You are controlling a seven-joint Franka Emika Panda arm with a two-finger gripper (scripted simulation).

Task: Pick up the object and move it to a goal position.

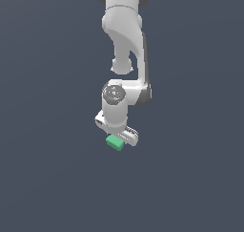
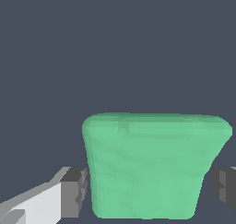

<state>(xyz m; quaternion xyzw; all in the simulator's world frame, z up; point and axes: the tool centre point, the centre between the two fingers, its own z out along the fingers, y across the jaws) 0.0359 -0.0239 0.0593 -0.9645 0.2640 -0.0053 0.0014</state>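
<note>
The green cube (image 1: pixel 114 142) sits just under the white hand of my arm, at the middle of the exterior view. In the wrist view the cube (image 2: pixel 152 163) nearly fills the space between my two dark finger pads (image 2: pixel 76 191), which stand a little off its two sides. My gripper (image 1: pixel 117 139) is open around the cube; the fingertips themselves are mostly hidden behind the hand in the exterior view. The cube rests on the ground. No goal marker shows in either view.
A plain dark blue-grey ground (image 1: pixel 47 178) spans the whole scene. The white arm (image 1: pixel 126 30) comes down from the top of the exterior view. No other objects show.
</note>
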